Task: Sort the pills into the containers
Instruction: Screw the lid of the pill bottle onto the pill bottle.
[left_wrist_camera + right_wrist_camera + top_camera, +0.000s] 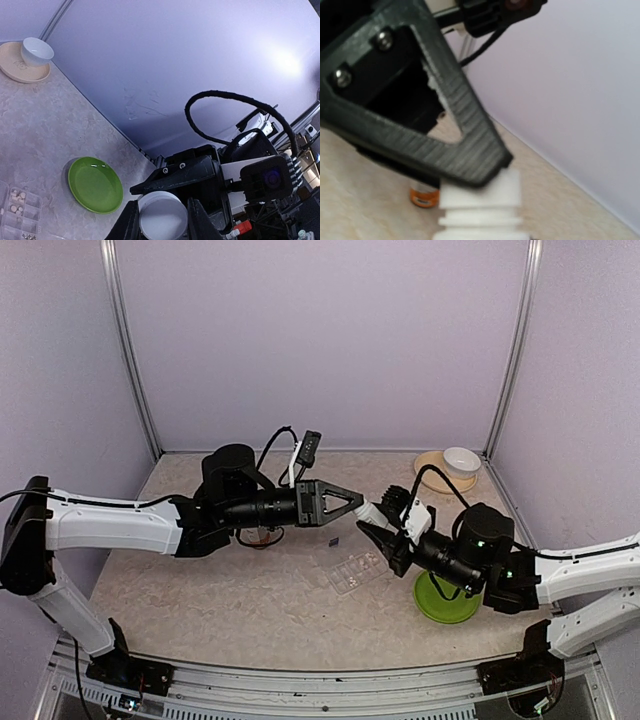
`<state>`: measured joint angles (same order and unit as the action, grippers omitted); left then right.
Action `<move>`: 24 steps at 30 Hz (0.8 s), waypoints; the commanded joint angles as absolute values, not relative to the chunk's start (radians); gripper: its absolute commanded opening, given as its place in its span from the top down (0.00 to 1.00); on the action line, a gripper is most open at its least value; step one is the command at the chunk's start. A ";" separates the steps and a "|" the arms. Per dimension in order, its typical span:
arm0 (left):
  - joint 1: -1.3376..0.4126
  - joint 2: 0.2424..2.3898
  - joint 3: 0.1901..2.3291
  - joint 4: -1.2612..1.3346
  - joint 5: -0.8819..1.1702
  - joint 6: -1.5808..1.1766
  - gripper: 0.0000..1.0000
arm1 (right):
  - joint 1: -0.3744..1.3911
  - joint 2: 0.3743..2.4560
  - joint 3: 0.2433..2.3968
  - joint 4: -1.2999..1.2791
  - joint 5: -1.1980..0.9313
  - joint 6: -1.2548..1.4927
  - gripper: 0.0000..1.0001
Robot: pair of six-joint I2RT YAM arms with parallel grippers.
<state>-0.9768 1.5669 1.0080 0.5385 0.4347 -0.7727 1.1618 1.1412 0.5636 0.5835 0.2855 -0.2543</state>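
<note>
A white pill bottle hangs above the table between both grippers. My left gripper is shut on its white cap, one finger on each side of it. My right gripper holds the bottle's body from the other end. In the right wrist view the threaded neck and cap rise from the bottom edge, with the left gripper's dark finger lying across them; my right fingers are out of that view. The clear containers lie flat below the grippers, with pale pills in some compartments.
A green plate lies under the right arm. A white bowl sits on a tan plate at the back right. An amber bottle stands under the left arm. Walls close in the back and sides.
</note>
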 commanded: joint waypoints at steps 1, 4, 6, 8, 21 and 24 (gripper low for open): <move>-1.022 1.579 0.990 0.573 0.553 -0.682 0.76 | 1.188 1.103 0.607 0.608 0.073 -0.151 1.00; -1.023 1.567 0.983 0.566 0.569 -0.628 0.76 | 1.187 1.080 0.613 0.573 0.051 -0.100 1.00; -1.023 1.556 0.968 0.583 0.579 -0.599 0.76 | 1.187 1.059 0.598 0.580 0.038 -0.063 1.00; -1.023 1.547 0.953 0.605 0.603 -0.570 0.77 | 1.188 1.039 0.581 0.594 0.023 -0.030 1.00; -1.027 1.506 0.939 0.619 0.693 -0.426 0.65 | 1.187 1.010 0.564 0.592 -0.097 0.152 1.00; -1.022 1.502 0.932 0.630 0.680 -0.444 0.52 | 1.187 0.992 0.546 0.599 -0.066 0.147 1.00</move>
